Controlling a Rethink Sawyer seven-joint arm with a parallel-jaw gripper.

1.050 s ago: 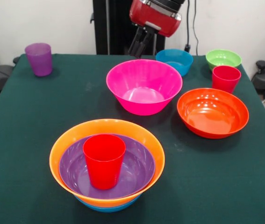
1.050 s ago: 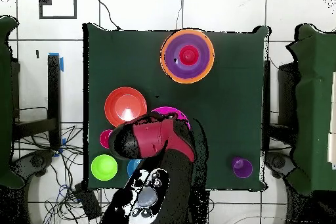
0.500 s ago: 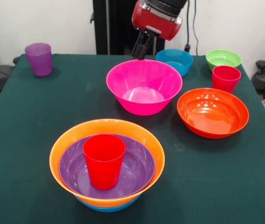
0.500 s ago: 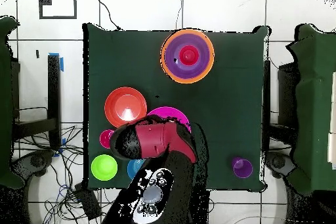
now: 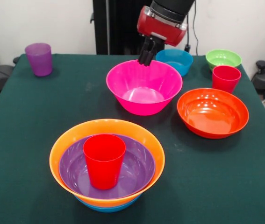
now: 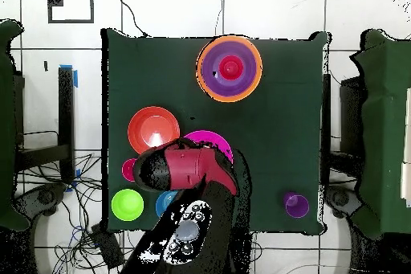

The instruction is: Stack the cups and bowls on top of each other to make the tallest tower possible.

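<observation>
We see the gripper (image 5: 146, 59) hanging just above the far rim of the large pink bowl (image 5: 144, 87), its dark fingers drawn close together with nothing between them; in the overhead view the red wrist housing (image 6: 186, 168) covers most of that bowl and hides the fingertips. The pink bowl stands empty near the middle of the dark green table (image 5: 25, 121). Nearest the front camera we note the tower (image 5: 107, 163): a blue bowl (image 5: 105, 207) at the bottom, showing only as a thin edge, an orange bowl (image 5: 67, 140) nested in it, a purple bowl (image 5: 137, 172) inside that, and a red cup (image 5: 104, 159) standing upright in the purple bowl's centre. In the front view the red-orange bowl (image 5: 212, 112) sits to the right of the pink one, empty, close to it but apart. Behind it a second red cup (image 5: 225, 78) stands upright, just in front of the small green bowl (image 5: 223, 58). A small blue bowl (image 5: 176, 59) sits just behind the pink bowl, beside the gripper. The translucent purple cup (image 5: 39, 59) stands upright alone at the far left corner, well apart from everything else.
</observation>
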